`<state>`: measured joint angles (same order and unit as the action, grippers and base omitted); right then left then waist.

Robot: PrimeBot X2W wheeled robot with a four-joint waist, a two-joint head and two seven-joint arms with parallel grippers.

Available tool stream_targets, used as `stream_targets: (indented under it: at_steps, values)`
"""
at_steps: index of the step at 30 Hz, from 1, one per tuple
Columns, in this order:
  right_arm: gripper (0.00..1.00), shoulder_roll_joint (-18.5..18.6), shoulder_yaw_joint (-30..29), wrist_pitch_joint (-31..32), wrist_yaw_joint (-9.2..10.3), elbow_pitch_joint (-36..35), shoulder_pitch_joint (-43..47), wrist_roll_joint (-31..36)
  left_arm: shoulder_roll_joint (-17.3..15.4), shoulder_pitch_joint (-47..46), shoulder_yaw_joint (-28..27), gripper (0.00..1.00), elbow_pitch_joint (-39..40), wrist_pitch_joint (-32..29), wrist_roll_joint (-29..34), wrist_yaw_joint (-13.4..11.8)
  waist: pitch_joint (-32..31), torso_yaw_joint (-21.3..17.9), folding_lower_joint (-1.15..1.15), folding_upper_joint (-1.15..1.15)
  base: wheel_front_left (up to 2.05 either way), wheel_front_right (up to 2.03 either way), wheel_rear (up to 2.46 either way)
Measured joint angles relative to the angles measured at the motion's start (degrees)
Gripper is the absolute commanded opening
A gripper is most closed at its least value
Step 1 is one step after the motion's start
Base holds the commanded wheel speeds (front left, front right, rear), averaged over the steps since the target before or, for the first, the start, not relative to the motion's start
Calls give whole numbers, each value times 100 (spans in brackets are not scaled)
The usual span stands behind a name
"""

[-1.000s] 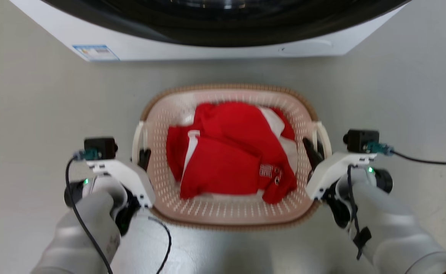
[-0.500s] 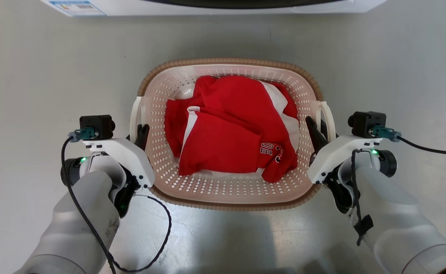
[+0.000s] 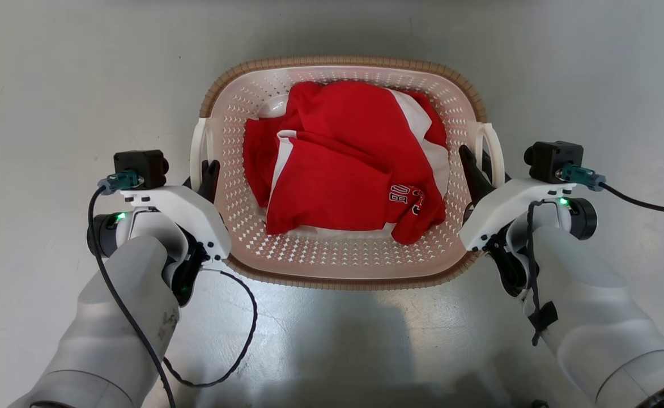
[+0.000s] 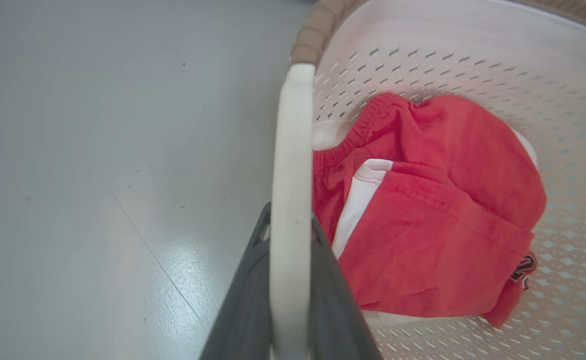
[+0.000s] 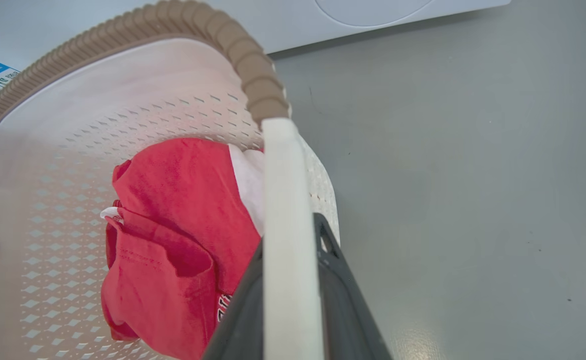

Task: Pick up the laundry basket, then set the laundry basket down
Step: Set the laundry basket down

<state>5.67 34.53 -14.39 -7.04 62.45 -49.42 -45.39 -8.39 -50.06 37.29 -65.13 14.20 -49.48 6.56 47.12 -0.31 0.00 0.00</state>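
Grey floor (image 3: 54, 85) on every side, with a white washer (image 5: 373, 10) off at twelve o'clock in the right wrist view. At the centre of the head view, the laundry basket (image 3: 337, 61), level between both arms; cannot tell whether clear of the floor. Inside, heaped toward twelve, loose red-and-white clothing (image 3: 337, 170), so best kept level. At nine o'clock, the left handle (image 3: 197, 153), pinched in the left gripper (image 3: 201, 175), clenched on the white loop. At three, the right handle (image 3: 493, 153), clamped likewise by the right gripper (image 3: 479, 167). Gripped on opposite sides, probably to share the load and prevent tipping.
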Motion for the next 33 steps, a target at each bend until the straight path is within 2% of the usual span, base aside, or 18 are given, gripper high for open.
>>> stream_targets:
  at_steps: [7, 8, 9, 10, 11, 12, 18, 33]
  values:
    - [0, -14, -227, 0, 0, -14, 2, 209, 74, 1, -312, 0, 32, 0, 364, 1, 74, 2, 0, 0, 0, 0, 0]
    - [3, -23, -267, 0, 0, -16, 2, 232, 79, 1, -358, 0, 40, 0, 405, 1, 81, 0, 0, 0, 0, 0, 0]
    - [25, -36, -312, 0, 0, -9, 2, 282, 94, 1, -422, 0, 37, 0, 471, 1, 92, 1, 0, 0, 0, 0, 0]
    - [73, -44, -338, 0, 0, 2, 2, 314, 102, 1, -456, 37, 35, 0, 495, 2, 94, 1, 0, 0, 0, 0, 0]
    - [100, -59, -396, 0, -2, 11, 2, 328, 118, 1, -493, 80, 33, 1, 527, 7, 97, -2, 0, 0, 0, 0, 0]
    - [100, -77, -461, 0, -3, 16, 4, 366, 132, 1, -528, 100, 34, 18, 546, 9, 99, -6, 0, 0, 0, 0, 0]
    - [100, -120, -645, 1, -5, 62, 4, 556, 267, 1, -621, 100, 1, 45, 672, 57, 94, -9, 0, 0, 0, 0, 0]
    - [100, -145, -865, 1, -5, 82, 23, 809, 258, 2, -773, 100, -30, 45, 922, 58, -29, -36, 0, 0, 0, 0, 0]
